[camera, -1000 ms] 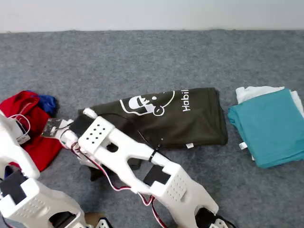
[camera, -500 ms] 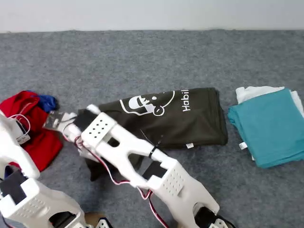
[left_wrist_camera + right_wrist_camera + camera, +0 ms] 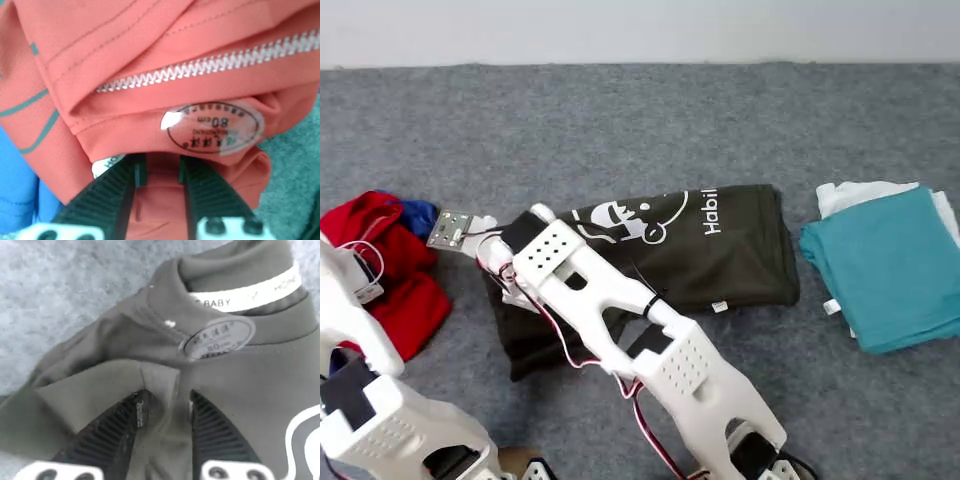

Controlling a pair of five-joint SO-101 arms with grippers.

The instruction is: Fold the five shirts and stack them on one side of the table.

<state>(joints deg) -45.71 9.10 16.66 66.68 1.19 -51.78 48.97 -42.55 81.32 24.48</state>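
My right pincer is open over a fold of the dark shirt close to its collar. Over the last second I have swung it from the lower left of the overhead frame upward.

The dark shirt lies across the middle of the table. Its left end now spreads out lower in the frame instead of bunching under the arm. I read that as flattening ahead of the fold, so this one is not folded yet.

My left pincer is part open over the red shirt at the left edge and has not shifted.

I count five shirts:
- one dark shirt
- one red shirt
- one blue shirt tucked against the red
- one teal shirt folded on top of one white shirt at the right

There are two arms.
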